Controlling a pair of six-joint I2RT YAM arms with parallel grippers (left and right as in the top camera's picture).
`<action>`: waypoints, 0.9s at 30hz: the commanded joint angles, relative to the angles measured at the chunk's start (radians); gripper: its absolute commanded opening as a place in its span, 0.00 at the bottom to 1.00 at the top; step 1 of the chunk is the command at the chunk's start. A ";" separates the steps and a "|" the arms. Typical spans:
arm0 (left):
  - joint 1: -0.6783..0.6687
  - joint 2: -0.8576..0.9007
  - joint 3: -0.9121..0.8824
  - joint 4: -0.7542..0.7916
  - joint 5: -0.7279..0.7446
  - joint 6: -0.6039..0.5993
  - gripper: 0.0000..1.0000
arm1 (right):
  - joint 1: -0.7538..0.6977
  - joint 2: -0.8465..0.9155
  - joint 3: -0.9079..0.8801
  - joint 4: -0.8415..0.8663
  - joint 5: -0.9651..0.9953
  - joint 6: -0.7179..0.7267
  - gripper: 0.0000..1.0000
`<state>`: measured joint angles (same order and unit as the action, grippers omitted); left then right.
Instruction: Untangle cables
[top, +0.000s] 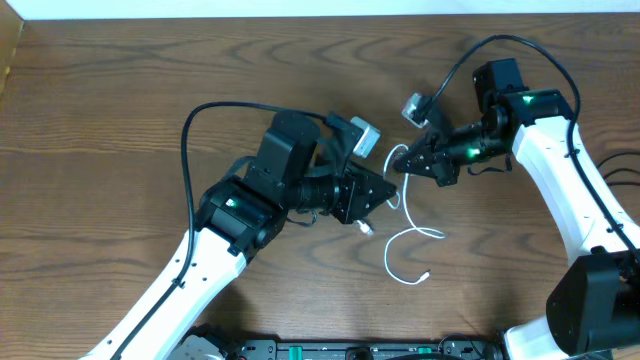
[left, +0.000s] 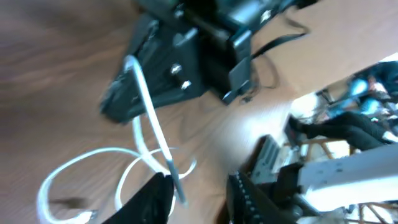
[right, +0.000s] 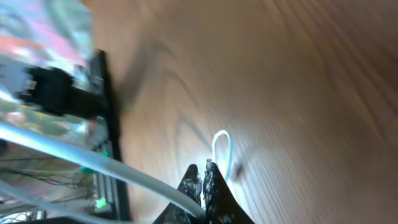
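Note:
A thin white cable (top: 412, 230) hangs in loose loops over the wooden table (top: 120, 120), with a small plug end (top: 425, 275) toward the front. My right gripper (top: 400, 167) is shut on its upper loop; in the right wrist view the pinched tips (right: 204, 169) show a small white loop (right: 222, 138) just beyond them. My left gripper (top: 388, 195) sits close beside it, tips facing the right one. In the left wrist view its jaws (left: 202, 196) stand apart, and the cable hangs along the inner side of the left finger (left: 152, 199).
The two arms nearly meet at the table's middle, and the right arm's black fingers (left: 155, 81) fill the upper left wrist view. A thick black arm wire (top: 190, 130) arcs over the left arm. A black rail (top: 350, 350) runs along the front edge.

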<state>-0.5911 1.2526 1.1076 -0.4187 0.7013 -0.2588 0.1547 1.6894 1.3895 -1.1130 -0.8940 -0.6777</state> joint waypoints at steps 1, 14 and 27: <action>0.000 0.001 0.011 -0.069 -0.161 0.012 0.43 | 0.004 -0.004 -0.004 0.030 0.340 0.222 0.01; 0.000 0.002 0.010 -0.281 -0.404 0.011 0.47 | -0.214 -0.005 0.068 0.108 1.249 0.868 0.01; 0.000 0.002 0.010 -0.280 -0.404 0.011 0.47 | -0.688 -0.004 0.341 0.016 0.834 0.914 0.01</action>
<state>-0.5911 1.2533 1.1076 -0.6987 0.3080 -0.2573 -0.4938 1.6917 1.7245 -1.0912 0.0677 0.2169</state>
